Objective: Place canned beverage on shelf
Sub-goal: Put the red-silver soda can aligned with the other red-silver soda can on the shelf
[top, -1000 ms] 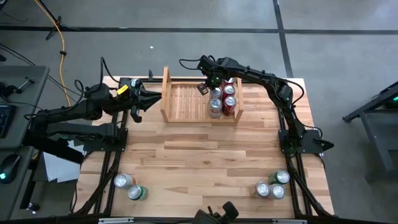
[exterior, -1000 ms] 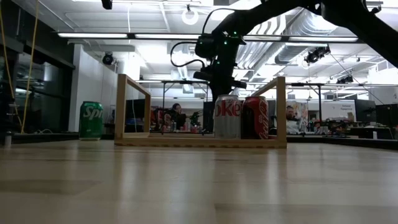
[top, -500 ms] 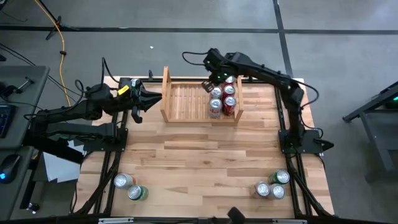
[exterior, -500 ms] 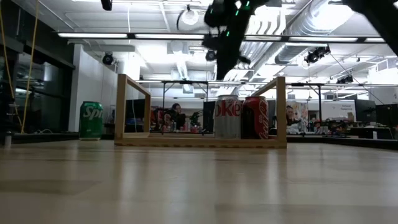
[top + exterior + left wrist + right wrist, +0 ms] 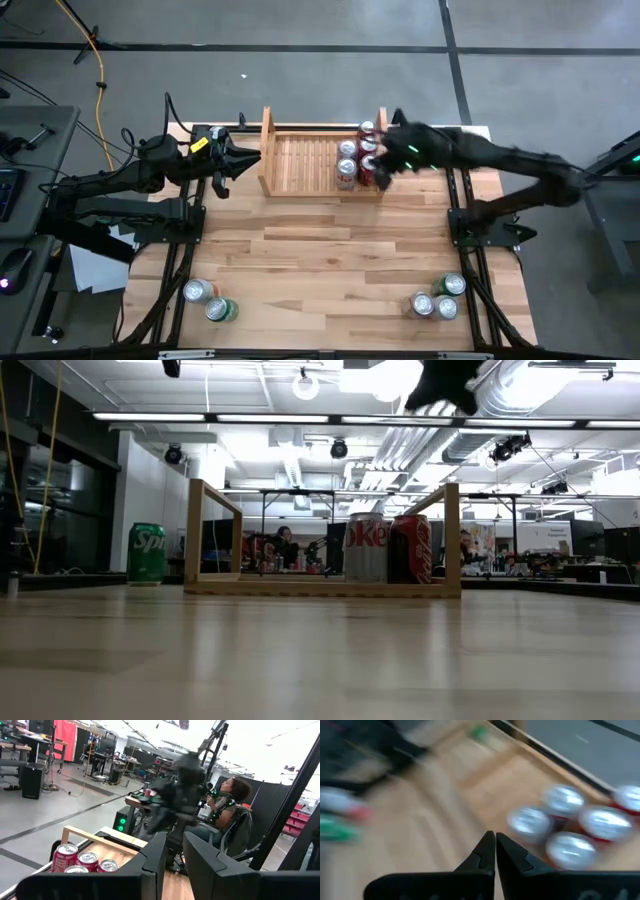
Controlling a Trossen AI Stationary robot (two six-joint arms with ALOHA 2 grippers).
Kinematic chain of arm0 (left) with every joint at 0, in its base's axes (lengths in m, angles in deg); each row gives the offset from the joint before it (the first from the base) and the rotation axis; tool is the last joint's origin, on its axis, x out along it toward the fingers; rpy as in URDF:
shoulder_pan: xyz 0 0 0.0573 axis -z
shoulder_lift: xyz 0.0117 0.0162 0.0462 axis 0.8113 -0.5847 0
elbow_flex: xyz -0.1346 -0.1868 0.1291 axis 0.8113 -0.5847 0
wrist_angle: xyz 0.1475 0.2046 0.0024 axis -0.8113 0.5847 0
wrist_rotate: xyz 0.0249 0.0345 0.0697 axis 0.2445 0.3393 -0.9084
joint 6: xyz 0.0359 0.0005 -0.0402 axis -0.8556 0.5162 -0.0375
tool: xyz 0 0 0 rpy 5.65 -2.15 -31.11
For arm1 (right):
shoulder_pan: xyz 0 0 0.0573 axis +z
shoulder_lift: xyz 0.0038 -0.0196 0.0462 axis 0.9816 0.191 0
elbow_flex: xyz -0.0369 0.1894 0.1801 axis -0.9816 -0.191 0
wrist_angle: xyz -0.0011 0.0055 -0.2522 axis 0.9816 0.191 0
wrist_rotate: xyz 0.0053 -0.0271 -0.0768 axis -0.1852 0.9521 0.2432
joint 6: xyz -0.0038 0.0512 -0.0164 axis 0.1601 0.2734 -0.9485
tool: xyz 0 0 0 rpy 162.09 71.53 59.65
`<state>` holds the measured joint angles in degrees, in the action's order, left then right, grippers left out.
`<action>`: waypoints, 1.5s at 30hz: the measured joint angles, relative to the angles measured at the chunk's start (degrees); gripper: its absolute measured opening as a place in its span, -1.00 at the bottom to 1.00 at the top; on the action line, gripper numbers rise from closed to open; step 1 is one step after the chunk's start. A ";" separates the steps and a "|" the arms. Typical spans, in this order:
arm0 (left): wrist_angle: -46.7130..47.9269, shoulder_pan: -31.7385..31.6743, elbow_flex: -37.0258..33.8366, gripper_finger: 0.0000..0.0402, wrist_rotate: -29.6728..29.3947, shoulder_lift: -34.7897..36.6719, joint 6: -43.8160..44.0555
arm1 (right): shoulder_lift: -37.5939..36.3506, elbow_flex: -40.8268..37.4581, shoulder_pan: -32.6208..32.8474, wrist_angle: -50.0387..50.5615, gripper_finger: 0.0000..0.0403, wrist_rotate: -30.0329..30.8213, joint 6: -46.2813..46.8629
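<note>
Right arm has swung off the shelf [image 5: 322, 160] since a second ago; right gripper [image 5: 383, 170] now sits above the shelf's right side board, fingers pressed together, nothing held. In the low view it's high up, clear of the cans. Left gripper [image 5: 222, 163] unchanged, just off the shelf's left board, fingers only a narrow gap apart, empty in its wrist view.

5 cans on the shelf [image 5: 358, 157], packed at its right end, in columns of 2 and 3, upright. Left part of the rack is bare slats.

Still on the worktop [image 5: 320, 270]: 2 cans near front-left [image 5: 208, 300], 3 cans near front-right [image 5: 438, 297], 1 green Sprite can [image 5: 147, 553] standing beside the shelf in the low view.

Handling guess: if full, cans are moderately heavy and rigid; thin aluminium wall is smooth, so slip is the risk, and dents if over-squeezed. Take one across the mid-body, fingers either side, keep it upright. Front-right cluster is tight; pick an outer can first so fingers have room.
</note>
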<state>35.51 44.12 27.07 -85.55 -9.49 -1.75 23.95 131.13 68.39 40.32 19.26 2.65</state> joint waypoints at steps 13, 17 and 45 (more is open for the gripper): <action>0.03 -0.01 0.00 -0.70 -1.52 0.00 -8.41 | -18.40 -19.37 10.37 -38.47 -1.00 -0.44 -5.83; 0.03 0.00 0.00 -0.70 -1.52 0.00 -8.39 | -18.23 -19.37 10.24 -39.20 -1.00 -0.39 -9.16; 0.05 -0.01 0.00 -0.70 -1.51 0.00 -8.46 | -18.16 -19.26 10.24 -34.42 -1.00 -0.54 -27.25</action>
<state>35.56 44.11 27.07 -87.07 -9.49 -10.21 5.79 111.87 78.63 5.90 18.72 -24.60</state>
